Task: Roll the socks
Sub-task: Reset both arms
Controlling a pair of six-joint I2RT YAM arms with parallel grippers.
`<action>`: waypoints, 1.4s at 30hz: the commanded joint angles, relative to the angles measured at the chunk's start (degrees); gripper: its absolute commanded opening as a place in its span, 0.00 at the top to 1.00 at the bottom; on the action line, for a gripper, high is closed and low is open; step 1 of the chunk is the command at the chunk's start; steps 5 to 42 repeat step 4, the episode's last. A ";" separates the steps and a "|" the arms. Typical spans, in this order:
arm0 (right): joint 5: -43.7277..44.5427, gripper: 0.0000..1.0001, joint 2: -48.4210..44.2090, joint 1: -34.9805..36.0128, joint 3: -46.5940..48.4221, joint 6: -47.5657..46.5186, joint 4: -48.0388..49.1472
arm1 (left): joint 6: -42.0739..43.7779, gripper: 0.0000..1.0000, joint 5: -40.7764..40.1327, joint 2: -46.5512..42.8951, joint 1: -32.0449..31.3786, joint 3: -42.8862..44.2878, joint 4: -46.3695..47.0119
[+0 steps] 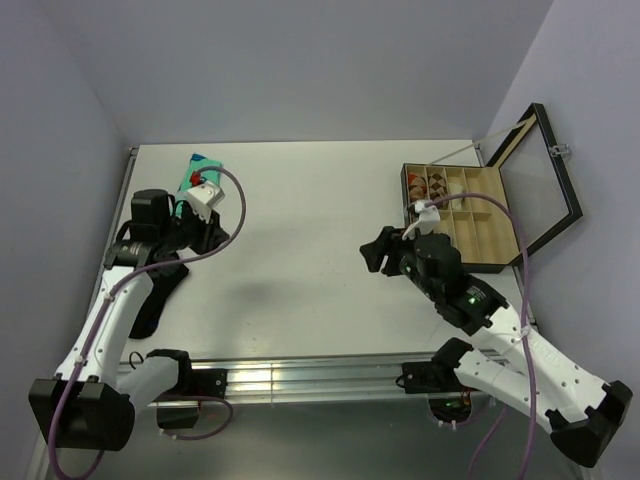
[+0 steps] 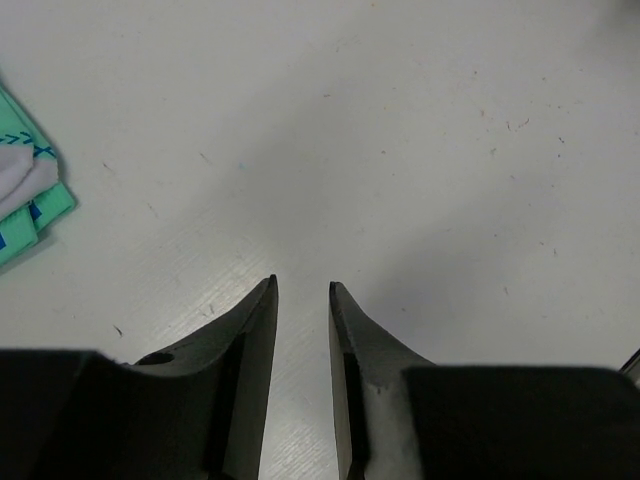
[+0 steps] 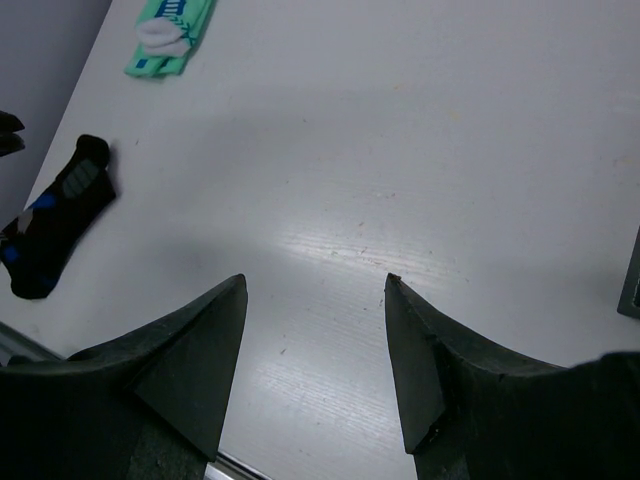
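Observation:
No pale beige-tan or grey sock shows loose on the table in any view. My left gripper hangs over bare table at the left, its jaws a narrow gap apart with nothing between them. My right gripper is wide open and empty over bare table right of centre. A flat teal pair of socks lies at the far left, just beyond the left gripper; it also shows in the left wrist view and the right wrist view.
A dark black-blue cloth item lies at the near left beside the left arm, also in the right wrist view. An open compartment box with a raised lid stands at the right; small patterned items fill its far-left cells.

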 commanded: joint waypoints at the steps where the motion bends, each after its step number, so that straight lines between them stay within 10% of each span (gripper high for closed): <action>1: 1.34 0.35 -0.74 0.50 -0.72 -1.11 4.30 | -0.67 0.68 0.46 -1.37 0.18 -0.37 3.26; 42: 0.72 0.34 -1.09 0.42 -1.16 -1.29 5.45 | -0.84 0.67 0.90 -1.63 0.18 -0.99 3.79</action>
